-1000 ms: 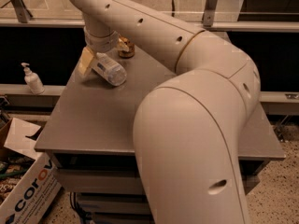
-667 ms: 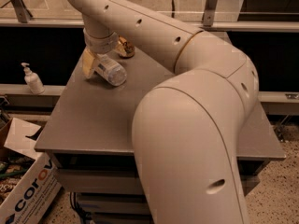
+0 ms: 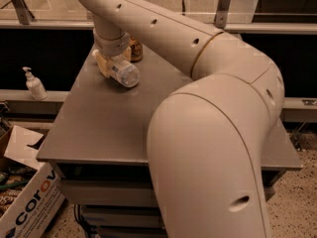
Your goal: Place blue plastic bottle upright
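The blue plastic bottle [image 3: 124,73] is a clear bottle lying tilted at the far left of the grey table [image 3: 109,128], its round base facing the camera. Its cap end pokes out to the left of the gripper. My gripper [image 3: 115,66] comes down on it from above and is closing on the bottle, with one pale yellow finger [image 3: 102,63] showing against its left side. The bottle sits low, at or just above the tabletop; I cannot tell whether it touches.
A brown can [image 3: 135,49] stands just behind the gripper. A small white pump bottle [image 3: 33,85] stands on a ledge left of the table. A cardboard box [image 3: 29,202] sits on the floor at lower left. My large arm [image 3: 213,133] covers the table's right half.
The gripper and the bottle have shifted together a little to the right, toward the brown can. The bottle's tilt looks about the same.
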Motion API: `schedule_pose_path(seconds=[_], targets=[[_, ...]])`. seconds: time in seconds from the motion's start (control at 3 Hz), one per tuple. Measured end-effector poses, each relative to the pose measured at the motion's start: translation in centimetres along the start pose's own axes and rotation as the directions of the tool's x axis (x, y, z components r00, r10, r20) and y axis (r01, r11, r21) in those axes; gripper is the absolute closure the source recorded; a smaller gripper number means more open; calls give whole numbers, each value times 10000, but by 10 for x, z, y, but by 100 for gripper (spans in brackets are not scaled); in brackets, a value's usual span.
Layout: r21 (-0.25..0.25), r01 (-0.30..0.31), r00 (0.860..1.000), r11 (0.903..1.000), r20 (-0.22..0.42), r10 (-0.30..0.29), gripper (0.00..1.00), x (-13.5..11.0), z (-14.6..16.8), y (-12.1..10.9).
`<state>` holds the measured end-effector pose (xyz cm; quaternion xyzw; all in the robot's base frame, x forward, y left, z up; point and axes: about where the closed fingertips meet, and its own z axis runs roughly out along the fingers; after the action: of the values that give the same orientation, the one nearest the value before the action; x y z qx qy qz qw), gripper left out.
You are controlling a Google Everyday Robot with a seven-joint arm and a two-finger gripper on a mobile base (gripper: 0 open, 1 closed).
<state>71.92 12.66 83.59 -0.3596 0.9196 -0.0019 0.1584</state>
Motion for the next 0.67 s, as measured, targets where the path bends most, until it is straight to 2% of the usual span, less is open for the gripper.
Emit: schedule_pose_path(seconds=[0.33, 0.67], targets=[[-152, -280, 9972, 9995, 688, 290, 87, 7, -25, -16], [-469, -343, 9823, 9983, 1825, 424, 100, 22, -57, -31]])
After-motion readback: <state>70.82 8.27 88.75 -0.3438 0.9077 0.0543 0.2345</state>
